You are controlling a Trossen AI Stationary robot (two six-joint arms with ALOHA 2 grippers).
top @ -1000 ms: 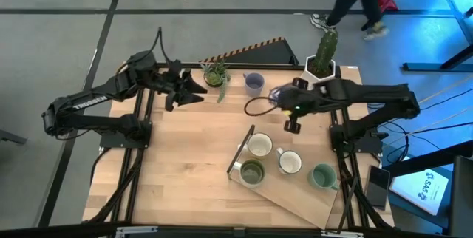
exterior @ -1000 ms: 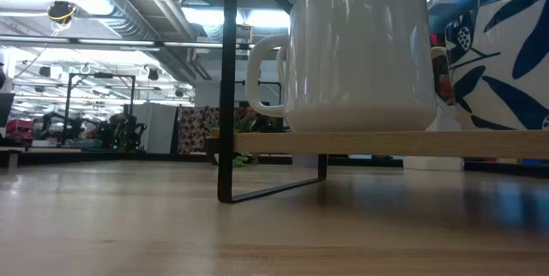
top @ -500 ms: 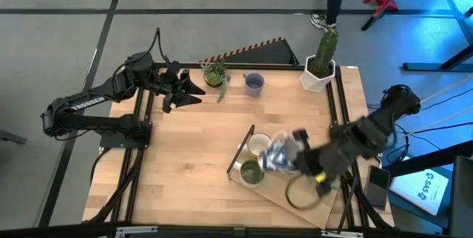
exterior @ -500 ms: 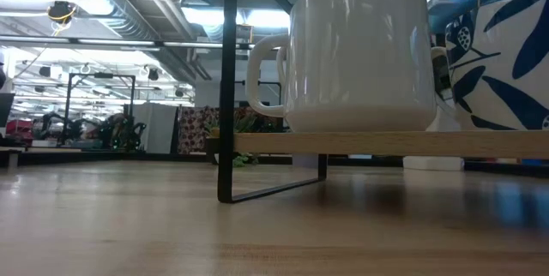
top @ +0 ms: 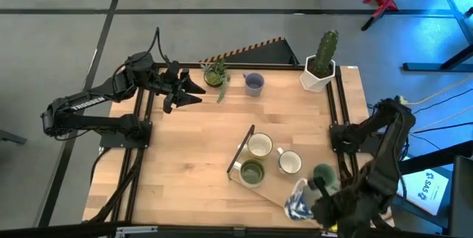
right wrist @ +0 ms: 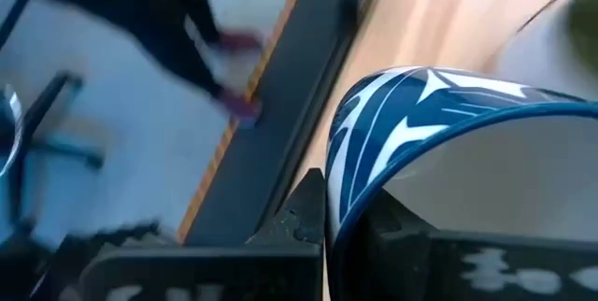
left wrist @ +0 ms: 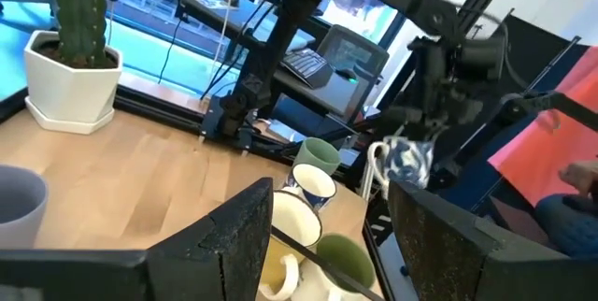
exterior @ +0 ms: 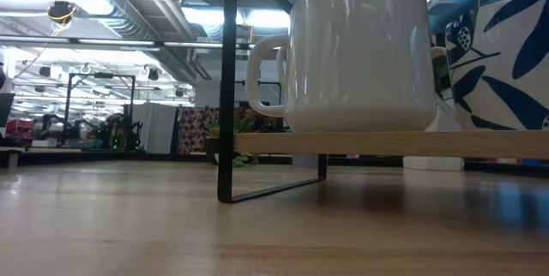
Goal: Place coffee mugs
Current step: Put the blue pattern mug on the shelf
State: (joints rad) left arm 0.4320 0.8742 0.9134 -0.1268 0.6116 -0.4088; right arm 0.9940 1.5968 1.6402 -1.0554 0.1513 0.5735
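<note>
My right gripper (top: 312, 196) is at the table's near right corner, shut on a blue-and-white patterned mug (top: 298, 200), which also shows in the left wrist view (left wrist: 407, 160). A cream mug (top: 259, 145), a white mug (top: 290, 162), an olive mug (top: 252, 171) and a teal mug (top: 323, 177) stand on their bases on a raised wooden shelf (top: 307, 205). A lavender mug (top: 254, 83) stands at the table's far side. My left gripper (top: 198, 90) waits open at the far left. My right gripper pinches the patterned mug's wall at the rim (right wrist: 348, 198), one finger (right wrist: 304, 212) outside and the other inside the mug. The mug is lifted clear and tilted, over the near end of the shelf.
A white angular pot with a cactus (top: 319, 62) stands at the far right corner. A small leafy plant (top: 216, 73) stands beside the lavender mug. The shelf's black wire leg (exterior: 230, 87) rises from the table in the low view. Bare wood lies left of the shelf.
My right gripper has swept fast from the far side near the cactus toward the near edge, carrying the patterned mug over the shelf's mugs to the near right corner. The mug has stayed in its hold. The shelf's mugs have not moved.
</note>
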